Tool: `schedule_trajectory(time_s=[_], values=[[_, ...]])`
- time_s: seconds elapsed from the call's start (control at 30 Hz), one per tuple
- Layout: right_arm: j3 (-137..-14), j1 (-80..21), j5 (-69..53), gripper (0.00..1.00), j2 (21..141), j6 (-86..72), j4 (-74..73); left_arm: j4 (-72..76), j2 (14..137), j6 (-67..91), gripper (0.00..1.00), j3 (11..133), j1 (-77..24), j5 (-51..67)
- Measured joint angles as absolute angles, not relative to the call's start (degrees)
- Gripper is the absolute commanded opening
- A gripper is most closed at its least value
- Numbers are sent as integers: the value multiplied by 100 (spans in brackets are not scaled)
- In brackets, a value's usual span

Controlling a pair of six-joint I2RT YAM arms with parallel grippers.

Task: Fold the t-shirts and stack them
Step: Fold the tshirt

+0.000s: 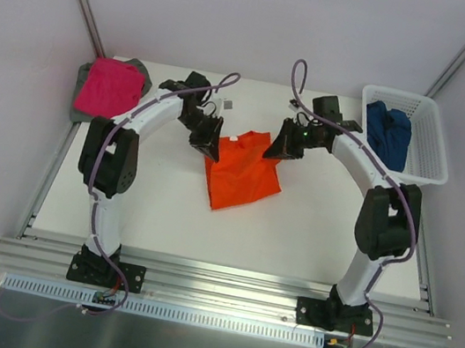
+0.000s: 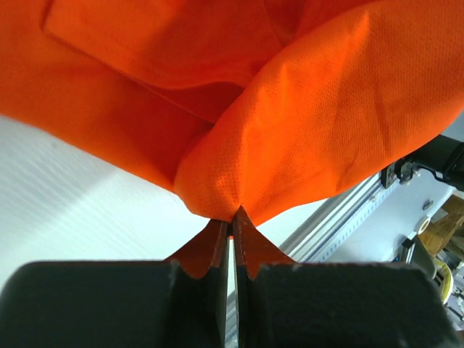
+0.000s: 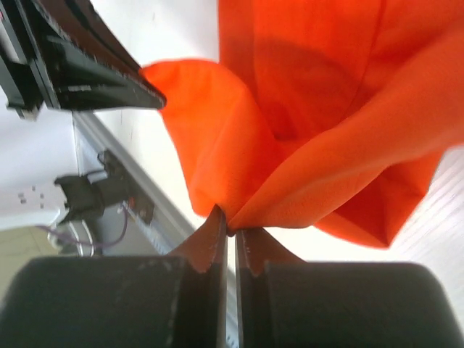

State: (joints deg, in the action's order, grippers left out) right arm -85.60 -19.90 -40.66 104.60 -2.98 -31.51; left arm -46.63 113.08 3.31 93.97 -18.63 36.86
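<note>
While arms (image 1: 148, 115) (image 1: 362, 157) arch inward, claws (image 1: 206, 145) (image 1: 274, 150) pinch orange t-shirt (image 1: 241, 177).

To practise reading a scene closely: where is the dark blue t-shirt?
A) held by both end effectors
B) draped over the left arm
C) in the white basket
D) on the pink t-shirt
C: in the top view the dark blue t-shirt lies bunched inside the white basket.

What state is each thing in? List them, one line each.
left gripper: shut on orange t-shirt
right gripper: shut on orange t-shirt
orange t-shirt: rumpled, held at two spots
magenta t-shirt: folded, on the grey t-shirt
grey t-shirt: beneath it, far left
dark blue t-shirt: crumpled in the basket
</note>
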Motion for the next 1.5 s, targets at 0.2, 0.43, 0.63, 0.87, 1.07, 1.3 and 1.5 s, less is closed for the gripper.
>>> schedule_trajectory(time_s=[0.2, 0.43, 0.63, 0.87, 1.07, 1.3, 1.5], values=[[-8993, -1872, -4001, 0, 11174, -331, -2895, -4633, 12003, 325, 0, 10267, -1824, 3417], [-9004, -1872, -3986, 1, 11487, -384, -2849, -4512, 12127, 331, 0, 10604, -1750, 2902], [-9166, -1872, -3953, 1, 11616, -471, -2740, -4469, 12127, 338, 0, 10589, -1715, 2495], [-9358, -1865, -3859, 1, 11629, -495, -2646, -4397, 12127, 331, 0, 10573, -1715, 2169], [-9784, -1824, -3787, 1, 11896, -443, -2633, -4364, 12381, 204, 0, 11037, -1636, 2097], [-9802, -1769, -3793, 1, 12180, -443, -2593, -4377, 12809, 167, 0, 11441, -1492, 2075], [-10333, -1732, -3787, 1, 12652, -447, -2547, -4340, 13353, -12, 0, 12324, -1494, 2029]])
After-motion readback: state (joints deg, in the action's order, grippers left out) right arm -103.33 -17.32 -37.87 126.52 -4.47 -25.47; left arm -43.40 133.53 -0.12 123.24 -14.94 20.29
